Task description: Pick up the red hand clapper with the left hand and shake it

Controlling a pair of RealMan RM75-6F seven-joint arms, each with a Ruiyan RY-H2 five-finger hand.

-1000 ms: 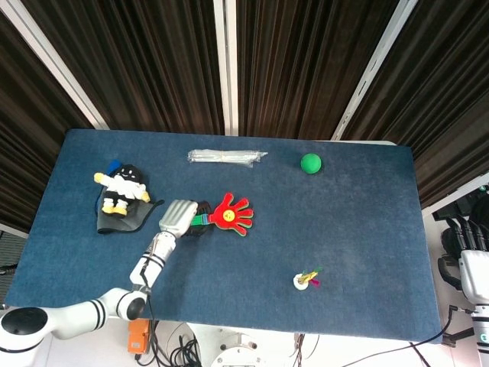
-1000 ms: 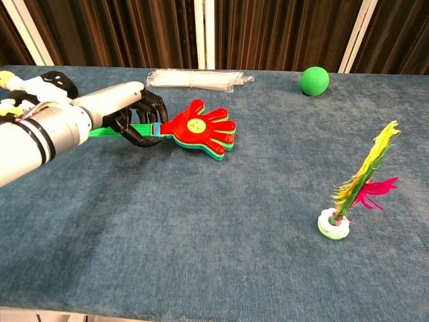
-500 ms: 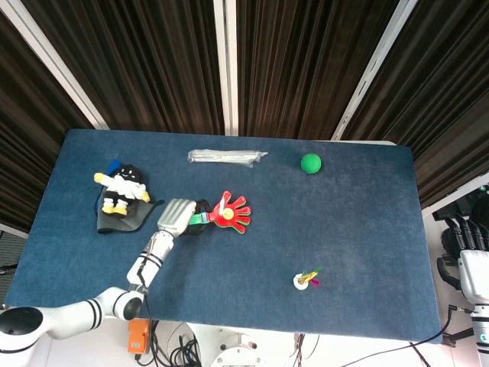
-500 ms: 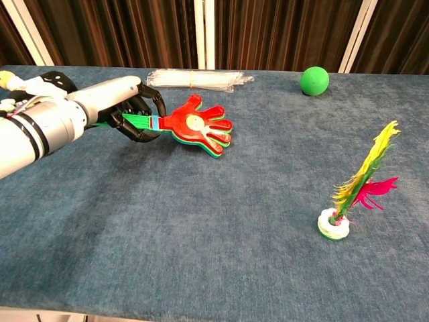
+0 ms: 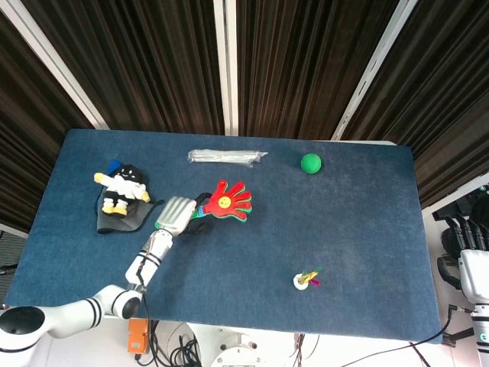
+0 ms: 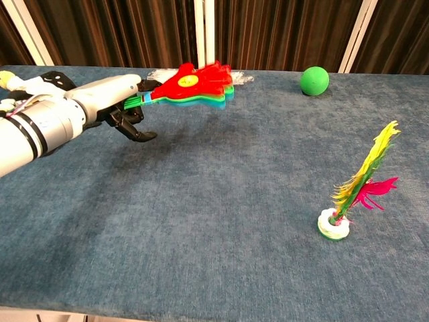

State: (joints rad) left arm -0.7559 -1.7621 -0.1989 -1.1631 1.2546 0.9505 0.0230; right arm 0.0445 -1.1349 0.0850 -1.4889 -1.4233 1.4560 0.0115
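My left hand (image 6: 117,100) gripped the green handle of the red hand clapper (image 6: 194,84), which was raised clear of the tabletop (image 6: 221,221) with its palms roughly level, over the left-centre area toward the far edge, in front of the clear plastic packet (image 5: 225,157). My right hand (image 5: 466,241) hung beyond the right edge of the tabletop; whether its fingers were spread or curled could not be told. The lift looked complete, so the step in hand was judged to be the shake: the grip should be kept firm on the handle, and the wrist flicked sharply up and down so that the stacked palms clap together, with the clapper kept high enough not to strike the cloth or the packet. Counted: one clapper, one packet, one green ball (image 6: 314,80), one feather shuttlecock (image 6: 348,201), and one plush doll (image 5: 121,189) near the left edge.
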